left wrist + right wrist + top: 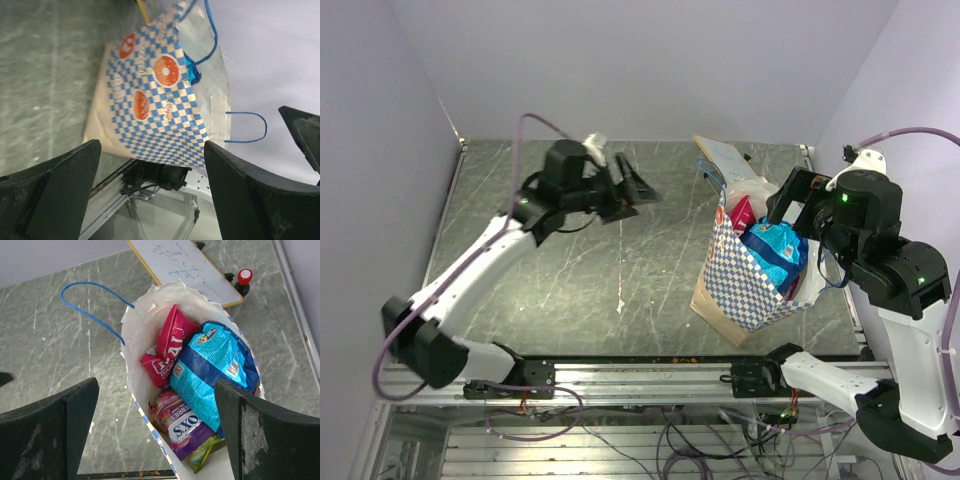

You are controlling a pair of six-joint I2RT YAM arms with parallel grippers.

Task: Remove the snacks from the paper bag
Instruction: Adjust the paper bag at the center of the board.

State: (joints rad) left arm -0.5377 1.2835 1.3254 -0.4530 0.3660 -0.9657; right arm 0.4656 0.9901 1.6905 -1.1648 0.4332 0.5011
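Right jaws: spread wide, empty, hovering over open mouth of paper bag (142,340). Bag stands on worktop (60,350), directly below, framed between my right jaws. All four snacks inside it: red-pink packet (172,347), blue packet (215,372) touching it, multicoloured packet (180,427) nearer me, yellow-green packet (202,457) partly hidden beneath that. Left jaws: spread wide, empty, well apart from bag, its checkered side ahead between them.

From above the near edge, the top view looks down over the whole desk (570,260). The right wrist camera peers closely down into the paper bag (140,340). The left wrist camera sees its checkered side from farther off.
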